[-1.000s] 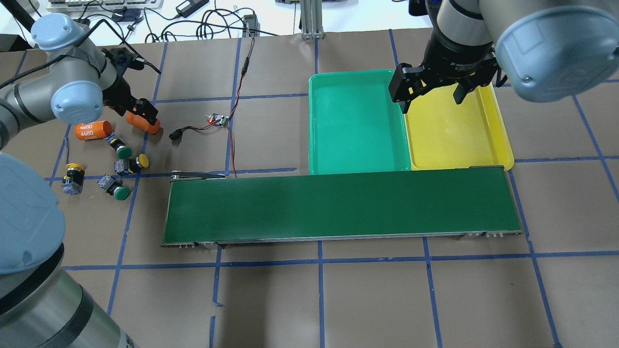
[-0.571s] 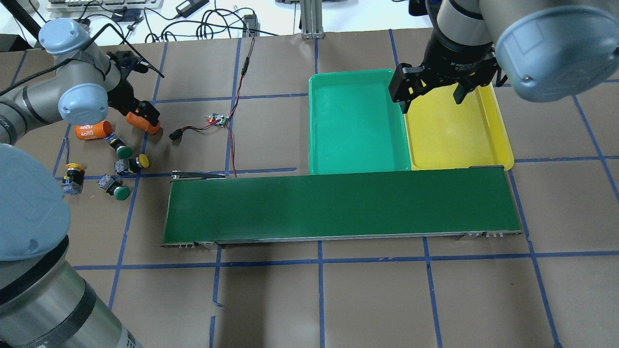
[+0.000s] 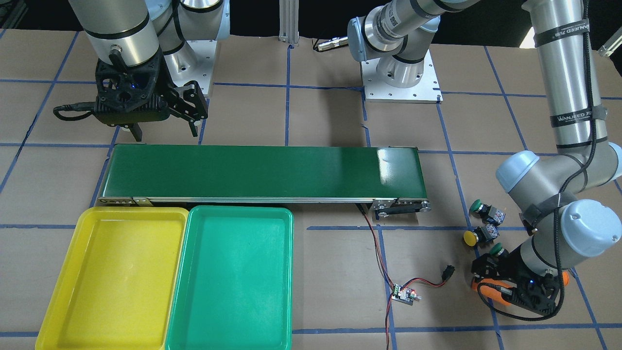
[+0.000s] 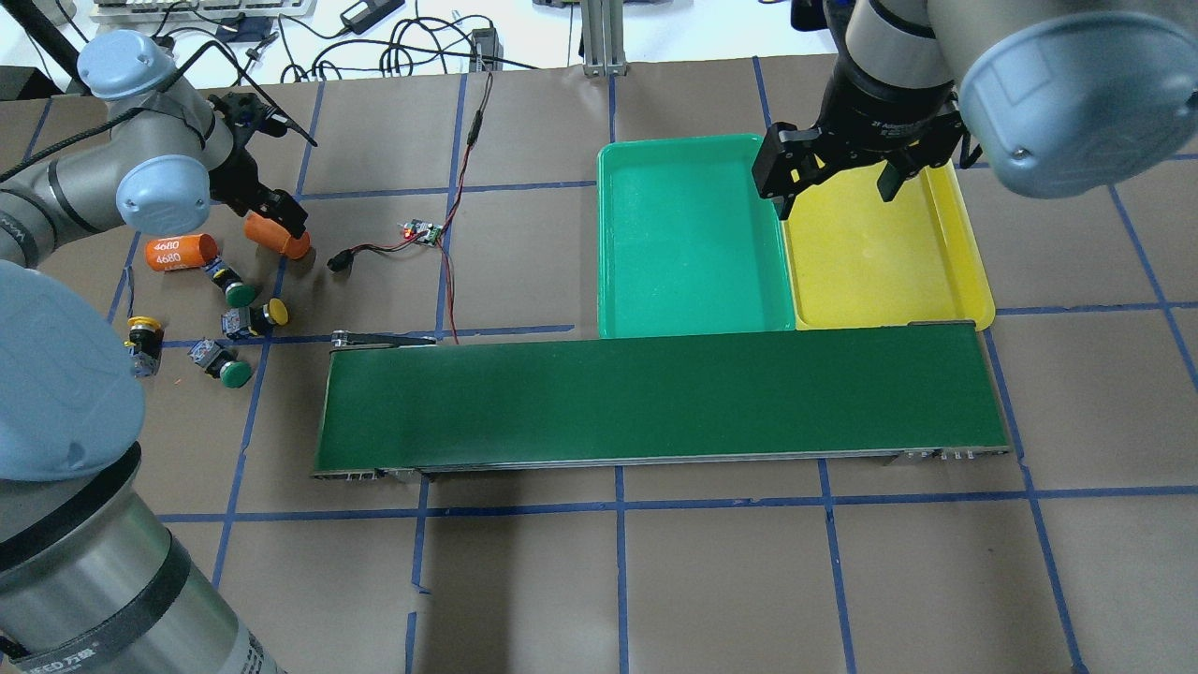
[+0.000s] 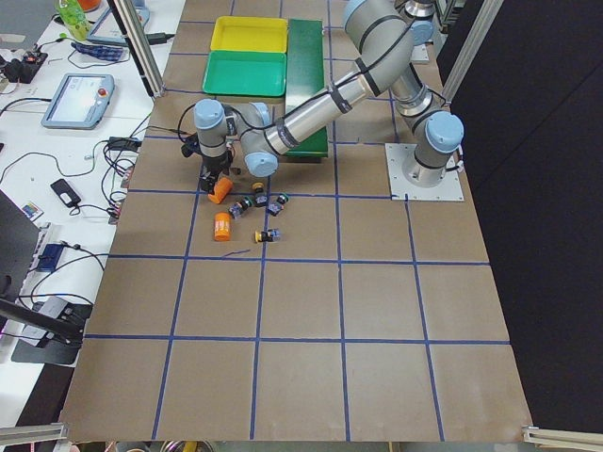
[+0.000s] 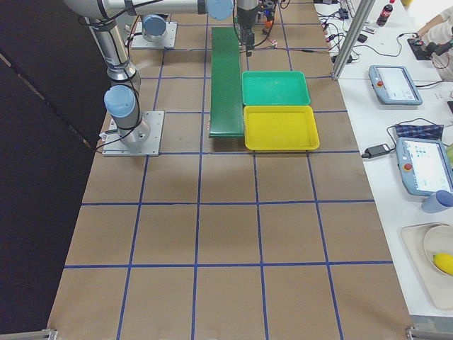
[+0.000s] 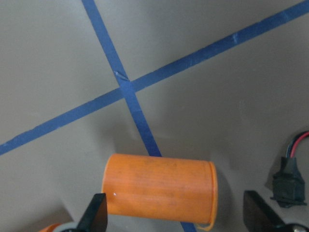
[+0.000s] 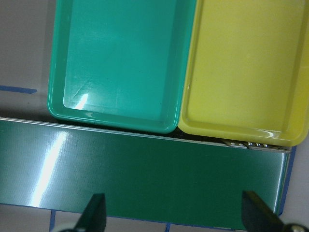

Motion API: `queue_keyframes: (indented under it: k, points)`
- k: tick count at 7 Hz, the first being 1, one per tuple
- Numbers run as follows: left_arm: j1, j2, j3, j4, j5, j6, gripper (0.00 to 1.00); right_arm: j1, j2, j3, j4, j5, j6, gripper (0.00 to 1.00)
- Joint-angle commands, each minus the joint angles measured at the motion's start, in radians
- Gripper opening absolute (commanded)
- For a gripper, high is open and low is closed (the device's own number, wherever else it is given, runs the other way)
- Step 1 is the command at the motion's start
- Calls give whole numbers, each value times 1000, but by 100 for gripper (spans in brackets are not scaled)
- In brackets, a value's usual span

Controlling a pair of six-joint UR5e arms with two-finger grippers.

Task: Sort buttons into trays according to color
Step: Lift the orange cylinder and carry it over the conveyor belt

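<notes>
Sorting unstarted — left gripper (image 4: 281,217), jaws wide, hovers over an orange cylinder (image 4: 277,239) near the table's (image 4: 524,580) far edge and should shift to the buttons (image 4: 241,294) — right gripper (image 4: 831,183) hangs wide-open near the trays (image 4: 693,234).

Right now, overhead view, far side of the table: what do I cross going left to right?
In order: labelled orange cylinder → small circuit board → green tray → yellow tray. The conveyor belt is left out because it spans several of these.

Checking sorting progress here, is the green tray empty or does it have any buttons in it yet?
Empty. The green tray shows a bare floor in the overhead, front and right-wrist views.
</notes>
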Motion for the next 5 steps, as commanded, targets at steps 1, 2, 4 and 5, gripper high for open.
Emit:
queue_keyframes:
  k: [1, 2, 4, 5]
  points:
    - [9, -14, 13, 0, -1, 15, 100, 0, 0, 0, 0, -1, 0, 100]
    - [9, -19, 12, 0, -1, 15, 100, 0, 0, 0, 0, 1, 0, 100]
    - [9, -20, 2, 0, -4, 12, 100, -2, 0, 0, 0, -1, 0, 100]
    - [9, -20, 2, 0, -4, 14, 100, 0, 0, 0, 0, 1, 0, 100]
